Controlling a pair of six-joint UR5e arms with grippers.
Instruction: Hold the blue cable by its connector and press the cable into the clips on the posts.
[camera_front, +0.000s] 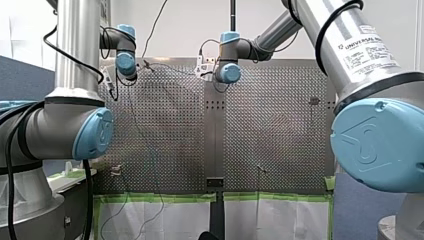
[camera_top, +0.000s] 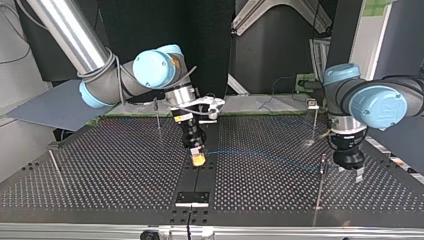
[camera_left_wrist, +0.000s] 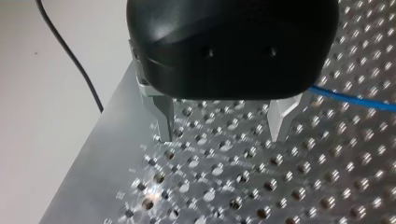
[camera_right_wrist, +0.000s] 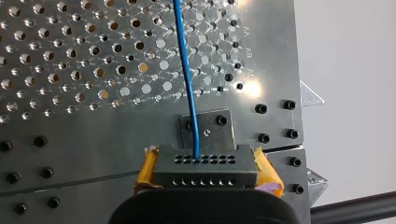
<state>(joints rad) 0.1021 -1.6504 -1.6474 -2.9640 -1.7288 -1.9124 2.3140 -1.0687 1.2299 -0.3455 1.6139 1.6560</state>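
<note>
The thin blue cable (camera_top: 260, 156) runs low over the perforated table (camera_top: 100, 165), from the middle toward a thin post (camera_top: 319, 187) at the top view's right. My right gripper (camera_top: 198, 160), with yellow pads (camera_right_wrist: 147, 170), is shut on the black connector (camera_right_wrist: 205, 164). The cable (camera_right_wrist: 187, 79) leaves the connector and leads away ahead of it. My left gripper (camera_top: 350, 171) hangs just beside that post. Its metal fingers (camera_left_wrist: 163, 119) stand open and bare above the plate, with the cable (camera_left_wrist: 355, 99) passing beside one finger. I cannot tell whether the cable sits in the post's clip.
More thin posts stand at the back (camera_top: 157, 114), (camera_top: 315, 122) and at the top view's left (camera_top: 56, 167). A small black plate (camera_top: 192, 197) is bolted on the centre seam near the front edge. A black cable (camera_left_wrist: 70, 56) trails off the table's side.
</note>
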